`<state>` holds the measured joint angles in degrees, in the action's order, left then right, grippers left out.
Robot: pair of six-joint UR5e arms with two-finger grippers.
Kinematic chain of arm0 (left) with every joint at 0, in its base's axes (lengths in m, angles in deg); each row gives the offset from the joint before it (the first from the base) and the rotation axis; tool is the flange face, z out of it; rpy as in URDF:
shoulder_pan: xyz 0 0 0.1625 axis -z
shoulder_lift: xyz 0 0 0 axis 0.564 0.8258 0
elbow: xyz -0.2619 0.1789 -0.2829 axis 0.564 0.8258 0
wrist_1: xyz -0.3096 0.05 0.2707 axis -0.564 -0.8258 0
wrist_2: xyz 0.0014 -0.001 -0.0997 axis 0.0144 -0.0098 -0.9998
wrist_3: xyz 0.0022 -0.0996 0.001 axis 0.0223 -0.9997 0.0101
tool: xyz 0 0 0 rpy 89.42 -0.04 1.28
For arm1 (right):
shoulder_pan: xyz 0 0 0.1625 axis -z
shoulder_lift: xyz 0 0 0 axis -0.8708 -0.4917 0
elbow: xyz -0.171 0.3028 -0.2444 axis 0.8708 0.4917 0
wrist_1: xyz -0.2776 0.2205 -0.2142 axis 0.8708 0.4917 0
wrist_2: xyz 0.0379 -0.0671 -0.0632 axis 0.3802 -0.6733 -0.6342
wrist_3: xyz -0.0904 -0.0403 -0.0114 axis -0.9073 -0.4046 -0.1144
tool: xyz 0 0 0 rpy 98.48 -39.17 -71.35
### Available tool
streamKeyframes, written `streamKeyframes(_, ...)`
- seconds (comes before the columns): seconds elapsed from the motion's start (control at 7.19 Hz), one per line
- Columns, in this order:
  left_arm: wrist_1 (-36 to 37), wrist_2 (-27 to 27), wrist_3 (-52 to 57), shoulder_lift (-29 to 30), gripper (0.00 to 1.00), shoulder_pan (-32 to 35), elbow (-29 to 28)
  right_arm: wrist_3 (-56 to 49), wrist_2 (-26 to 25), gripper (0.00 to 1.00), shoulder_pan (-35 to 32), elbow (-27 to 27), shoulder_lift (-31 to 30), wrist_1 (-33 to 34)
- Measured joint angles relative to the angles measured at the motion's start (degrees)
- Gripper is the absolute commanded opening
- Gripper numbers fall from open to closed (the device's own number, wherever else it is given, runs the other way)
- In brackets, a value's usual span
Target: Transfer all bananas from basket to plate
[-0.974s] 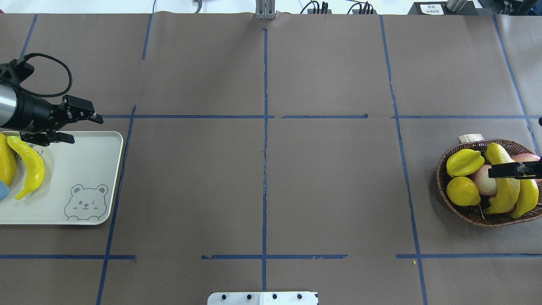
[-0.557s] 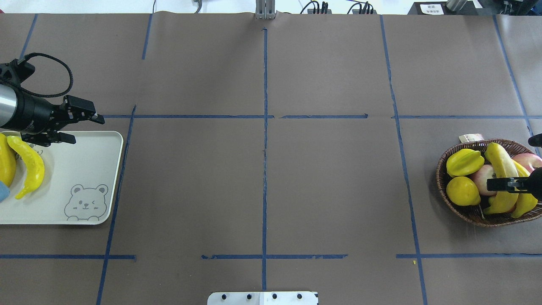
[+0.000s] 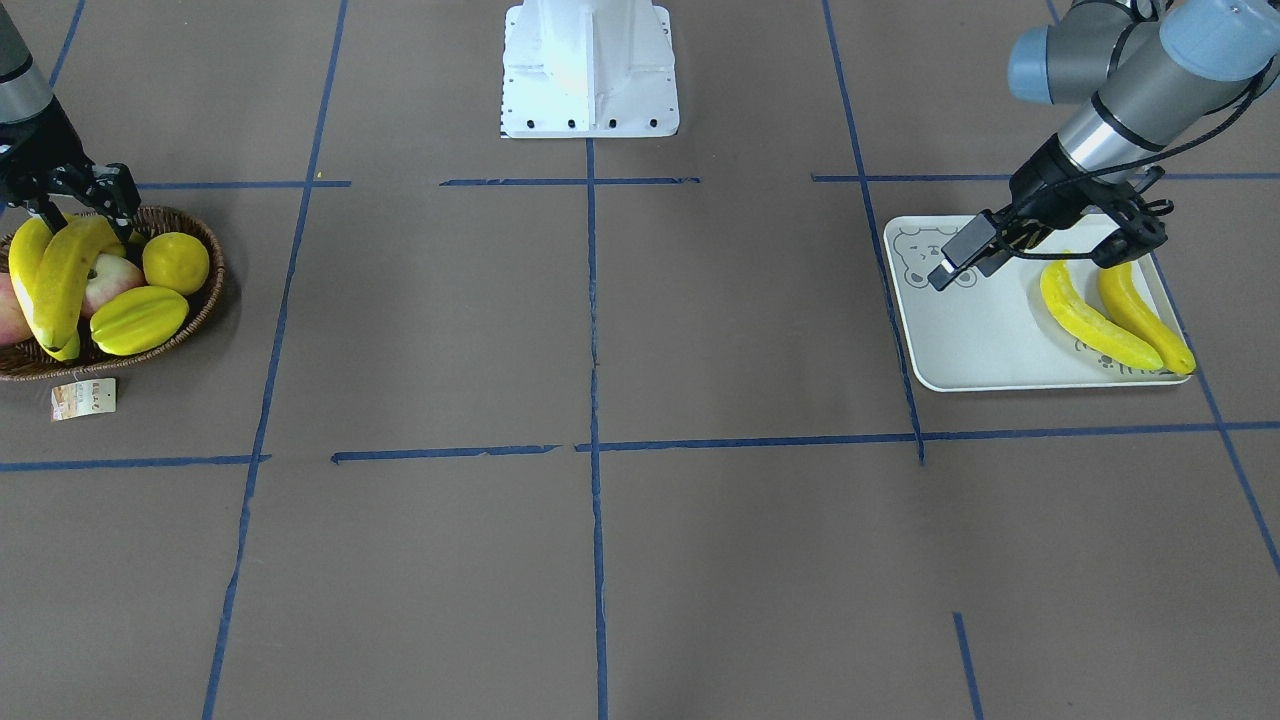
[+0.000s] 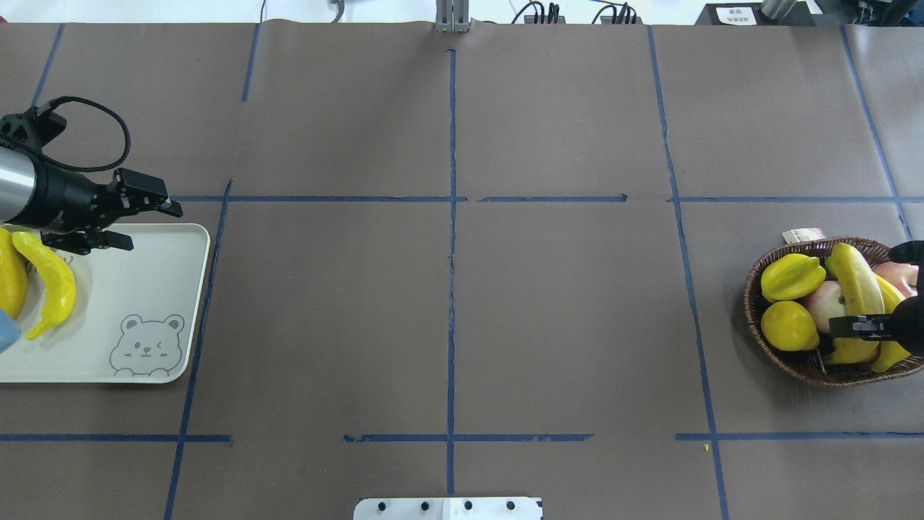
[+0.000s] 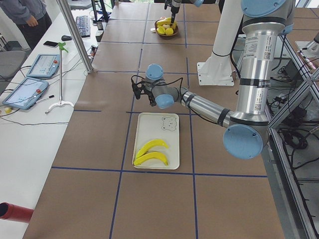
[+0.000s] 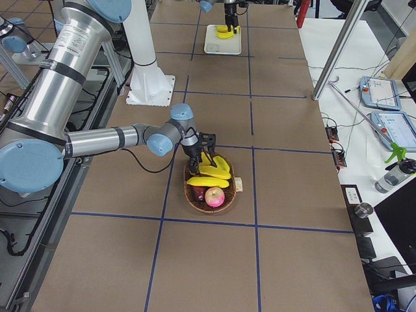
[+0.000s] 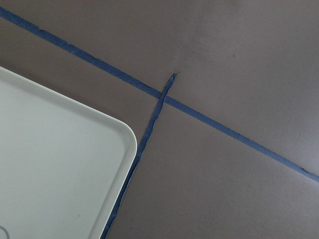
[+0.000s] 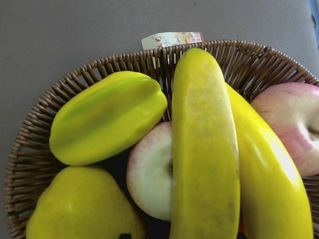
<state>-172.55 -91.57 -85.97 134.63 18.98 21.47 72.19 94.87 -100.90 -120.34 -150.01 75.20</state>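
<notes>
Overhead exterior: your table wears matte brown paper [image 4: 563,115] ruled into blocks by blue tape lines [image 4: 451,253]. The robot's white base plate [image 3: 590,70] is bolted at mid-edge. In the exterior left view, a white side bench [image 5: 30,114] carrying two tablets [image 5: 37,74] runs along the operators' side.

A broad stretch of paper keeps the two work ends well apart. The plate [image 4: 144,289] runs off that view's left edge, its rounded corner just beside a tape line. The wicker basket [image 4: 801,365] sits close to the right edge.

The plate is smooth, pale and rectangular, with a bear face printed on it. Two curved yellow bananas [image 4: 50,278] lie side by side on it. The left gripper [image 4: 137,220] hangs over the plate's far rim, fingers spread and holding nothing.

The oval basket is dark, coarse weave, with its paper tag [image 4: 803,235] on the table at the far rim. Two more bananas lie in it across pink-blushed apples [image 4: 826,303], beside a ridged starfruit [image 4: 792,276] and a lemon [image 4: 789,326]. The right gripper [image 4: 881,289] is low over them, fingers apart on either side of one banana. You cannot tell whether they touch.
</notes>
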Motion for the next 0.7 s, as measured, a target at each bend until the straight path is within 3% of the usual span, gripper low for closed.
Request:
streamKeyframes(0.56, 0.03, 0.0, 0.05, 0.0, 1.0, -0.47, -0.22, -0.06, 0.05, 0.61, 1.05, 1.62, 0.14, 0.25)
streamKeyframes(0.7, 0.03, 0.0, 0.04, 0.0, 1.0, -0.49, -0.21, -0.07, 0.01, 0.53, 1.31, 1.95, 0.18, 0.26)
